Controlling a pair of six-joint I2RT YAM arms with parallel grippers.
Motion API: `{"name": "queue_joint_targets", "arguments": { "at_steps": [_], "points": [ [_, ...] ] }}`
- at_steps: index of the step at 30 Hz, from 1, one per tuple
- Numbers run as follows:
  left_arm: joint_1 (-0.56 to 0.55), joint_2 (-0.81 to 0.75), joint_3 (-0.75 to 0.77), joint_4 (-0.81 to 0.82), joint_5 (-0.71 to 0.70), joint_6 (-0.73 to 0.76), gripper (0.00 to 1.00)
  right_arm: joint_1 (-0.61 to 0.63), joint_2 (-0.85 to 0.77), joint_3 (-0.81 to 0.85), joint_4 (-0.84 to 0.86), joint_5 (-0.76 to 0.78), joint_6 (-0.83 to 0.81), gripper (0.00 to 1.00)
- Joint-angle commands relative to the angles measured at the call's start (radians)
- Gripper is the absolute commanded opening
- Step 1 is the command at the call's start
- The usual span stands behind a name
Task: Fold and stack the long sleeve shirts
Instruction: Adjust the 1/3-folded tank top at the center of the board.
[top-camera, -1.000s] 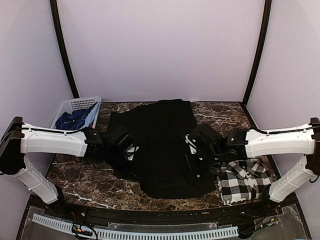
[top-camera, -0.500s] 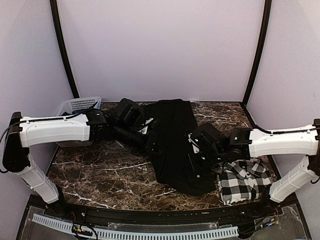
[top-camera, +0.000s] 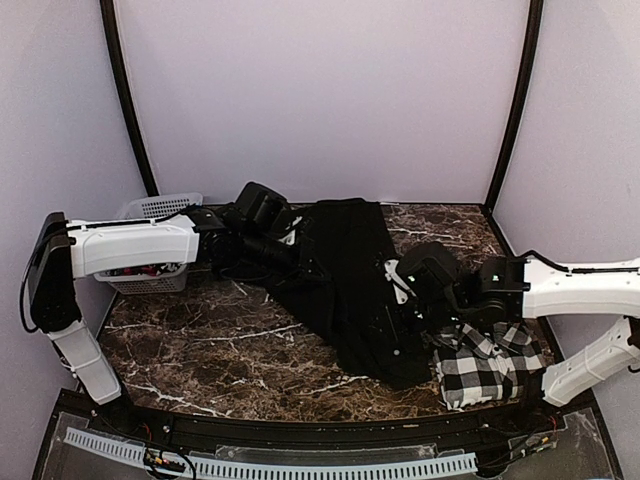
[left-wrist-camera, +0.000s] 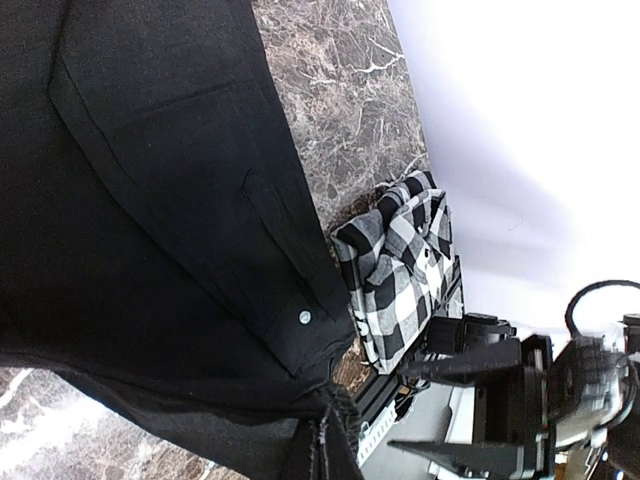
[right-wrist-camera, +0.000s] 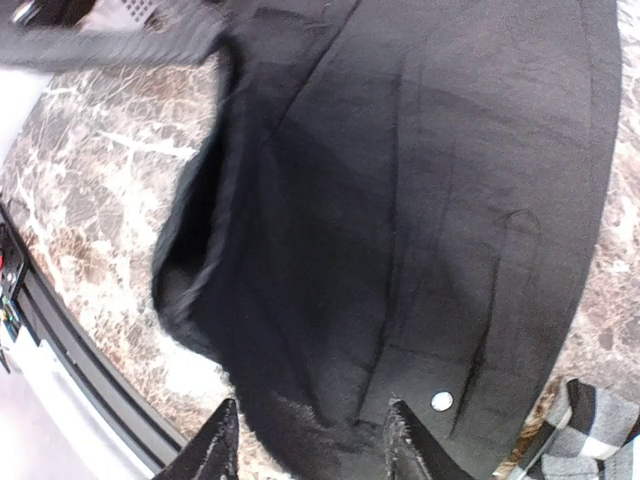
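Nearest you, just R of your R gripper (right-wrist-camera: 310, 412), the checked shirt (top-camera: 490, 362) sits folded on the marble table (top-camera: 190, 340). R gripper's fingers stand apart w/ nothing pinched, low over the near hem of the black shirt (top-camera: 345, 290); a white button (right-wrist-camera: 441, 401) shows just beside one finger. Farther back, your L gripper (left-wrist-camera: 326, 440) is clamped on the black shirt's L edge, cloth draping down from it. Behind the L arm (top-camera: 130, 248) sits the white basket (top-camera: 160, 208).

Beyond the left gripper (top-camera: 298, 262) rise pale lilac walls (top-camera: 320, 100) and two dark slanting poles (top-camera: 125, 100); below it lies a brown marble desk (top-camera: 190, 350).
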Motion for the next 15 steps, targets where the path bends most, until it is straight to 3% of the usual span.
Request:
{"name": "queue_joint_targets", "arguments": {
  "at_steps": [1, 6, 15],
  "points": [
    [0.007, 0.002, 0.029, 0.017, 0.015, -0.007, 0.0, 0.047, 0.013, 0.022, -0.006, 0.038, -0.027, 0.49],
    [0.036, 0.012, 0.026, 0.006, 0.008, 0.004, 0.0, 0.084, 0.071, 0.059, -0.019, 0.076, -0.029, 0.62],
    [0.044, 0.061, 0.076, 0.005, 0.034, 0.019, 0.0, 0.212, 0.257, 0.232, -0.145, 0.328, 0.064, 0.92]
  ]
}}
